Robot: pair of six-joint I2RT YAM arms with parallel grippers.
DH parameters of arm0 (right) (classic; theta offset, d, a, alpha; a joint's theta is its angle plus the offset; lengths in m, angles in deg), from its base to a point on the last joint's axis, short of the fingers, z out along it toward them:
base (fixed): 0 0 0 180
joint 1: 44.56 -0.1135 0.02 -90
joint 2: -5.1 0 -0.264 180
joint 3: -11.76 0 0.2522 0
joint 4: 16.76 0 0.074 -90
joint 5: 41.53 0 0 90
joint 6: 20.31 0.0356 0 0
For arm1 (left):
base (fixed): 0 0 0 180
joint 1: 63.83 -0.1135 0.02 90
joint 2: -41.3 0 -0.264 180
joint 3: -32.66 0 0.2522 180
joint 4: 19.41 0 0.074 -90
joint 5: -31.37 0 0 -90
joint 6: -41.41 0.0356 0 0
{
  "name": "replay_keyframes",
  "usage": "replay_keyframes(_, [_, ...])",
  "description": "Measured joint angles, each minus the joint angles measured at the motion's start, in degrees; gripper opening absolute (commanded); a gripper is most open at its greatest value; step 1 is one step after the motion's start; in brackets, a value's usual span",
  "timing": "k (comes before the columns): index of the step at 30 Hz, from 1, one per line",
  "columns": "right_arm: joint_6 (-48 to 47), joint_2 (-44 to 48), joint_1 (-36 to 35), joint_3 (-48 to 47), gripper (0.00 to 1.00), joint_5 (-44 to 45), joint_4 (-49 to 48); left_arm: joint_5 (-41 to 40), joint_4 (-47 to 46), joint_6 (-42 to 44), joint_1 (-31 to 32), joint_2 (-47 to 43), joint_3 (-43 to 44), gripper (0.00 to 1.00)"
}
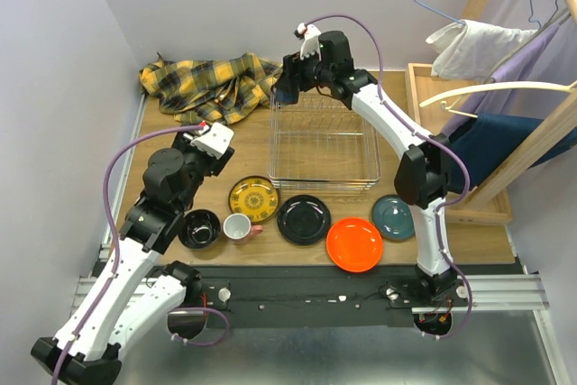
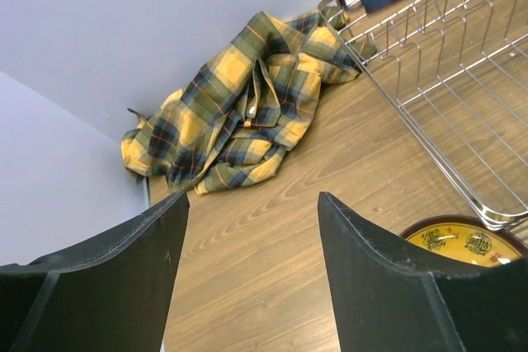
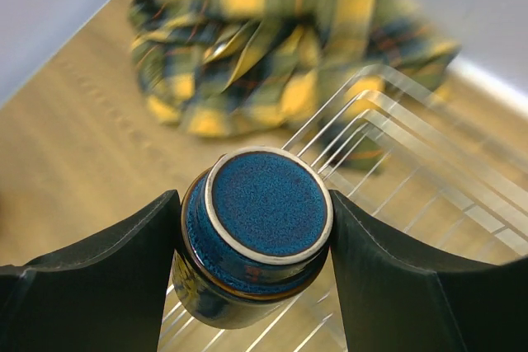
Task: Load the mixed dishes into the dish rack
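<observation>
One blue cup point(image 3: 266, 204) sits pinched base-up in my right end effector point(image 3: 252, 212) over the far-left corner of the rack point(image 1: 326, 184) — inverted to drain, I judge. My left end effector point(image 2: 252, 228) hangs spread, empty, left of the rack — plates point(image 1: 303, 219) wait before it.

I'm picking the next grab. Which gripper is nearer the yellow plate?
Left. The left gripper hangs open just left of and beyond the yellow plate. The right gripper is farther off, over the dish rack's far left corner, closed on a blue cup.
</observation>
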Motion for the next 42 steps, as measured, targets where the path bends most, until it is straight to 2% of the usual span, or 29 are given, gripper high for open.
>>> replay_keyframes(11, [-14.67, -3.52, 0.00, 0.09, 0.09, 6.36, -14.12, 0.04, 0.00, -0.02, -0.92, 1.95, 0.00, 0.73])
replay_keyframes(15, [-18.01, -3.87, 0.00, 6.05, 0.09, 7.08, -22.73, 0.04, 0.02, -0.04, -1.18, 3.37, 0.17, 0.73])
replay_keyframes(18, [-19.63, -4.68, 0.00, 9.40, 0.08, 7.34, -27.71, 0.07, 0.13, -0.04, -1.20, 4.35, 0.37, 0.73])
replay_keyframes(25, [-22.51, -8.13, 0.15, 10.51, 0.07, 8.20, -35.98, 0.13, 1.20, -0.04, -1.46, 5.53, 1.20, 0.73])
replay_keyframes(42, [-23.45, -11.39, 0.94, 15.32, 0.08, 10.56, -48.68, 1.31, 3.48, -0.02, -1.57, 9.01, 4.39, 0.74])
